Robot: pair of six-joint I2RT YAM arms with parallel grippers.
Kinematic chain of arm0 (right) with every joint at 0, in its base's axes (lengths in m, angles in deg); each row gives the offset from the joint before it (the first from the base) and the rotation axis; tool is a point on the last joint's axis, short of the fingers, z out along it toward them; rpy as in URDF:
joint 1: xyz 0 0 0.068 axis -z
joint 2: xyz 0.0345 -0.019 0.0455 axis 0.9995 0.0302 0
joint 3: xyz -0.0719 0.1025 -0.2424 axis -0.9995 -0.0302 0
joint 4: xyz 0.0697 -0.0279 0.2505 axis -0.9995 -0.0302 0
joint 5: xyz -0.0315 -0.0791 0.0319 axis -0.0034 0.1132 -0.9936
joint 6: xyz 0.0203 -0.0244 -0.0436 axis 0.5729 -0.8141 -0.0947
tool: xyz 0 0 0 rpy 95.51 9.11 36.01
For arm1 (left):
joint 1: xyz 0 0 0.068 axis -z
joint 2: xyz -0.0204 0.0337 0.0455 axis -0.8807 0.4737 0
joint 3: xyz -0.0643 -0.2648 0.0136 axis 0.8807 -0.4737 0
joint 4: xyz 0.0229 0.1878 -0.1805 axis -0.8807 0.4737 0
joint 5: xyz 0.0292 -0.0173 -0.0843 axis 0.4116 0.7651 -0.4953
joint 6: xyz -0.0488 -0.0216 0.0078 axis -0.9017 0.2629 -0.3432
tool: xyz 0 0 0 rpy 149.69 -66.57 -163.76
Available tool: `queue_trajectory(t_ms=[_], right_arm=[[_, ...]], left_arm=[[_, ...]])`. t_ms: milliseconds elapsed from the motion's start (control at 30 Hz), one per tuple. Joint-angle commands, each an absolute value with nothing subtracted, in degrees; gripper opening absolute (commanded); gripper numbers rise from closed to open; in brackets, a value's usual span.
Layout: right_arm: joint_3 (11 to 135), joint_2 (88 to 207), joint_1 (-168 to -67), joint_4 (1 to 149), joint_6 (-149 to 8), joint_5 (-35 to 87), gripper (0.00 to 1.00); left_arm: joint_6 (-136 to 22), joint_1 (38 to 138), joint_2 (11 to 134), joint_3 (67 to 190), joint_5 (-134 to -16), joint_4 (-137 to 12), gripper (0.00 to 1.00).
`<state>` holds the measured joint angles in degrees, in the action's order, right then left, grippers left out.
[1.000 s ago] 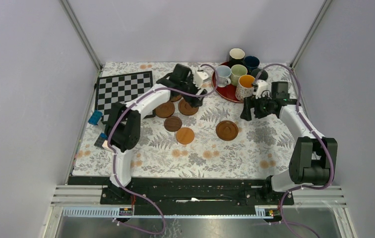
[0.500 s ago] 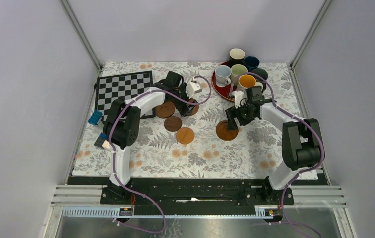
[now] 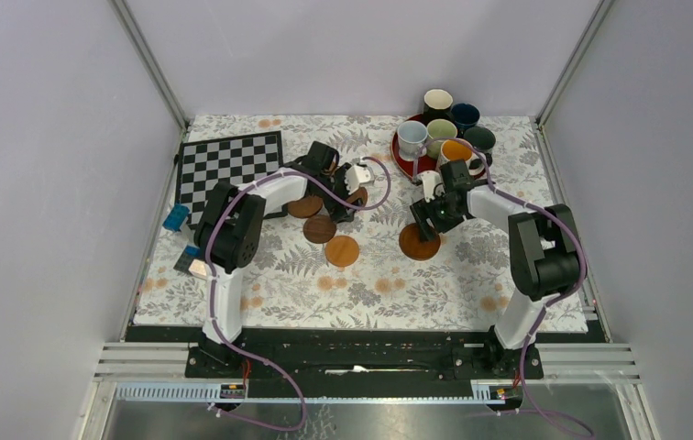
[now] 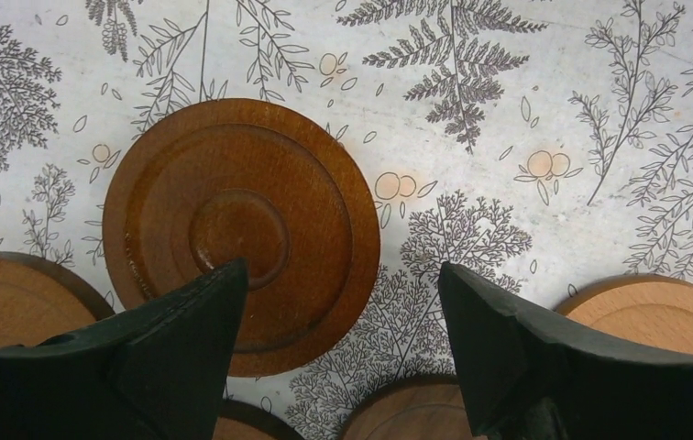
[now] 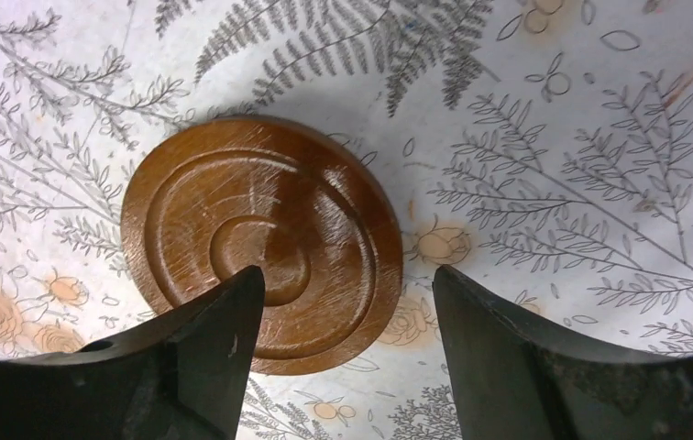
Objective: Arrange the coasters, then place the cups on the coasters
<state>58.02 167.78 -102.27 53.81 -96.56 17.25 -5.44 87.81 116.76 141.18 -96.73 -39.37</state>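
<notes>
Several round wooden coasters lie on the fern-print cloth: five in a cluster (image 3: 320, 228) left of centre and one alone (image 3: 419, 242) to the right. My left gripper (image 3: 344, 195) hangs open over a dark coaster (image 4: 242, 234); one fingertip overlaps its face and the other is over bare cloth. My right gripper (image 3: 427, 218) is open low over the lone coaster (image 5: 260, 243), with its left fingertip above the disc's centre. Neither gripper (image 4: 340, 270) (image 5: 347, 273) holds anything. Several cups (image 3: 441, 134) stand on the red tray (image 3: 413, 165) at the back right.
A chessboard (image 3: 228, 163) lies at the back left, with small blue items (image 3: 176, 217) by its near edge. Parts of neighbouring coasters (image 4: 664, 316) show round the left fingers. The enclosure's walls close in on both sides.
My right gripper has swung left from the tray and dropped over the lone coaster, its jaws narrowing a little. My left gripper has come down closer to the coaster cluster.
</notes>
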Motion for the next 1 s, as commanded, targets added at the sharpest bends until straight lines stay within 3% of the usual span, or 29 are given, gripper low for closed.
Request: queue_trajectory(t_ms=[0,167,400,967], right_arm=[[61.06,170.25,-102.60,52.07,-96.83,21.55,0.73],[61.88,171.19,-102.53,51.37,-97.51,25.98,0.70],[63.01,171.62,-100.88,51.66,-97.75,27.65,0.66],[67.71,174.42,-95.04,52.03,-98.02,27.02,0.60]], left_arm=[[-2.36,88.71,118.12,142.85,-98.03,-40.95,0.82],[-0.63,90.56,118.96,143.98,-95.93,-37.48,0.75],[0.10,94.13,114.67,138.97,-96.29,-37.47,0.51],[-5.70,103.19,113.86,136.31,-95.87,-40.67,0.47]])
